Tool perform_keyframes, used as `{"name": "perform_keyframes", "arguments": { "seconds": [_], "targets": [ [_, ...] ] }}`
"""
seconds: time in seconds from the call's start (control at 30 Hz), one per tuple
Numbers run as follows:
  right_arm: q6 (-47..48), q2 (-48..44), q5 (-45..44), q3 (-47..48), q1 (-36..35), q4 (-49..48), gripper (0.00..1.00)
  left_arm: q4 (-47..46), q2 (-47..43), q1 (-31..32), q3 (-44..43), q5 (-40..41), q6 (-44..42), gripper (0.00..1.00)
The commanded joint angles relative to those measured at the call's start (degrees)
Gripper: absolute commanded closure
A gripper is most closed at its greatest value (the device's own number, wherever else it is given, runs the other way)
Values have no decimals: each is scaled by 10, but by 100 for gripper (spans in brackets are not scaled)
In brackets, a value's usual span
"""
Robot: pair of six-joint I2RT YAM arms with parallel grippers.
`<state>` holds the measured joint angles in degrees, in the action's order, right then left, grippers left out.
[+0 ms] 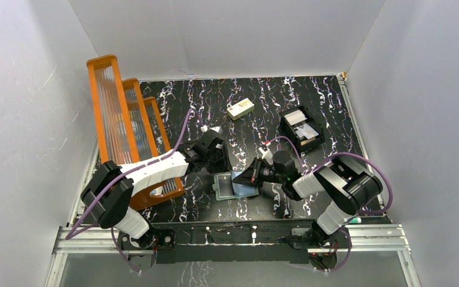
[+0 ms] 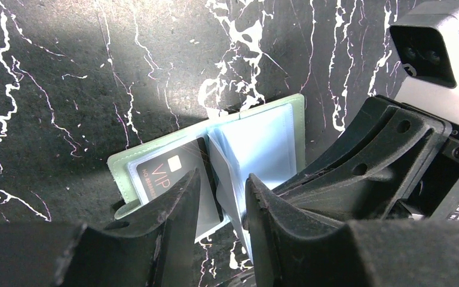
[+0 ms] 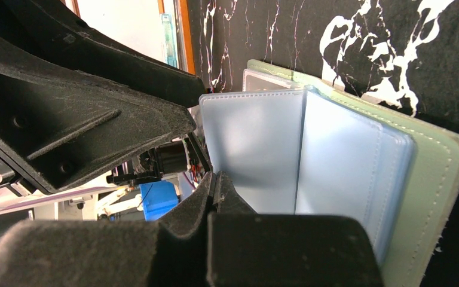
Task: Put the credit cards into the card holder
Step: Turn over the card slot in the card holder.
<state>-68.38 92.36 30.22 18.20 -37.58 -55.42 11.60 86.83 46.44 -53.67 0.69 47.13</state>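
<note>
You've got the black white-veined table (image 1: 334, 119) filling the cell, with the orange rack (image 1: 110, 101) standing along its left edge. The left arm (image 1: 149, 170) reaches in from the left and the right arm (image 1: 340, 185) from the right, and they meet near the front middle of the table. The black tray (image 1: 284, 124) sits at the far right, and the credit cards (image 1: 300, 127), whitish, lie inside it, well apart from both grippers. The card holder (image 1: 230, 185) lies open on the table between the two grippers, grey-green cover down and pale blue sleeves up. In the right wrist view, one blue leaf stands upright off the rest. The cream block (image 1: 240, 109) lies far back near the middle, touching nothing. The left gripper (image 2: 222, 179) hangs over the holder's spine with its fingers (image 2: 182, 197) a narrow gap apart. You can see the holder through the gap, and nothing is caught between them. The right gripper (image 3: 216, 179) has its fingers pressed fully together, and the tips sit at the lower edge of the upright blue leaf. The leaf is pinched between them. The dark VIP card (image 2: 167, 173) sits in the clear pocket on the holder's left half, partly under the left finger.
</note>
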Motion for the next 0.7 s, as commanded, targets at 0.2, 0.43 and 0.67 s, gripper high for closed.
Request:
{"name": "perform_keyframes", "arguments": {
  "seconds": [0.2, 0.43, 0.67],
  "targets": [
    [11, 0, 0, -2, -2, -1, 100, 11, 17, -3, -6, 16, -13, 70],
    [21, -18, -7, -1, -2, 24, 93, 13, 31, -3, -7, 15, -13, 73],
    [35, -45, -23, 1, -2, 66, 80, 21, 31, -3, -9, 20, -15, 73]
  ]
}}
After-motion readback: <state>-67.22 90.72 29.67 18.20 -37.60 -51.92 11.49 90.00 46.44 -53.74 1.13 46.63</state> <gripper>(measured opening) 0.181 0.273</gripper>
